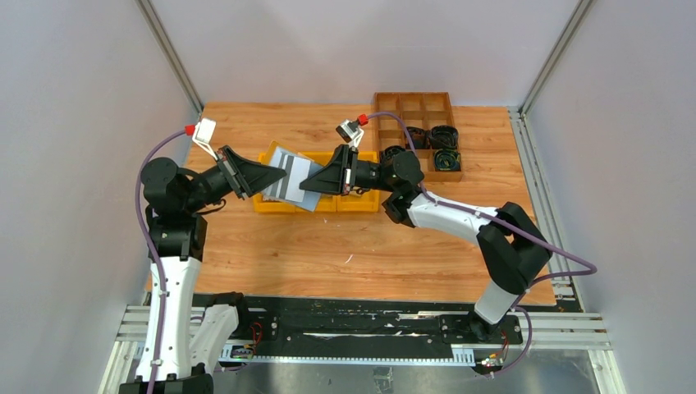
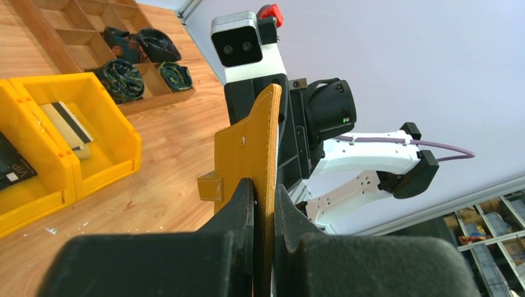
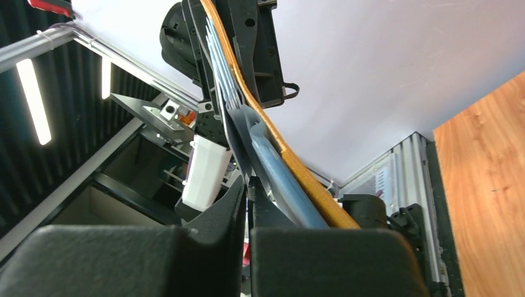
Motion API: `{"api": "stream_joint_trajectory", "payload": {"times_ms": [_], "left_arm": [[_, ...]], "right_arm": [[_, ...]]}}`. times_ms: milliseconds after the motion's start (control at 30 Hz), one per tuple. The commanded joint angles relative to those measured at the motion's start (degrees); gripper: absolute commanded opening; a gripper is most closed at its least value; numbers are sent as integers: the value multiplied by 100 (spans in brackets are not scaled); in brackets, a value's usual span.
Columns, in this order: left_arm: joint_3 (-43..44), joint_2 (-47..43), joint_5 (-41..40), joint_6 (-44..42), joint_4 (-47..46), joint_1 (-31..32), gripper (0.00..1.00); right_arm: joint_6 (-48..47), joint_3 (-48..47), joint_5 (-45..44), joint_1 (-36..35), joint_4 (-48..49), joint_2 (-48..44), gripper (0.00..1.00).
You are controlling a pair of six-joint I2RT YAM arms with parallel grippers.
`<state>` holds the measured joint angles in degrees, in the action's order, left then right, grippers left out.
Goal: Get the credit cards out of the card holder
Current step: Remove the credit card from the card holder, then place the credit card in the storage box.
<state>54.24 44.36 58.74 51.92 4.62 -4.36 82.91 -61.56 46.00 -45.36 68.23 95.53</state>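
Mustard card holder [image 2: 247, 154] clamped in left hand [image 2: 263, 193]; right wrist alone shows right hand [image 3: 247, 187] pinching credit cards [image 3: 232, 117].

I see card holder [image 1: 289, 176]: mustard-tan, silver-grey face, aloft, tilted, bowed | credit cards [image 3: 218, 59]: thin edges fanned inside it | beige striped card [image 2: 64, 122]: flat in yellow bin [image 2: 114, 145]

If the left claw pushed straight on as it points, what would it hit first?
Probably the right claw, facing it and pinching what looks like a grey card in the card holder the left claw grips.
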Motion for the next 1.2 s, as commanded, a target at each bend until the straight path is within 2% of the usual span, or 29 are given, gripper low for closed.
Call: {"api": "stream_joint_trajectory", "payload": {"times_ms": [0,300,433,633,733,800,900,1000,1167], "left_arm": [[343,-26,14,-378,76,-1,0],[1267,37,-852,-2045,1497,-39,0],[1390,2,-1055,-2307,1637,-39,0],[1794,15,-1783,-3177,2105,-39,0],[1945,6,-2534,-3588,2288,-39,0],[2012,40,-3138,-3869,2422,-39,0],[2042,147,-3590,-4172,2645,-39,0],[1977,216,-3644,-4215,2753,-39,0],[2073,359,-3171,-4123,2791,-39,0]], "right_arm": [[60,-54,63,3,334,-87,0],[-255,518,58,223,27,-438,0],[-327,557,132,270,-52,-516,0],[-467,738,237,511,-282,-689,0],[-1110,665,272,583,-1151,-727,0],[-1812,490,143,590,-2167,-682,0],[-2930,-122,-329,537,-4116,-444,0],[-3623,-742,-854,446,-5128,56,0],[-3985,-1963,-1361,284,-5924,1357,0]]}}
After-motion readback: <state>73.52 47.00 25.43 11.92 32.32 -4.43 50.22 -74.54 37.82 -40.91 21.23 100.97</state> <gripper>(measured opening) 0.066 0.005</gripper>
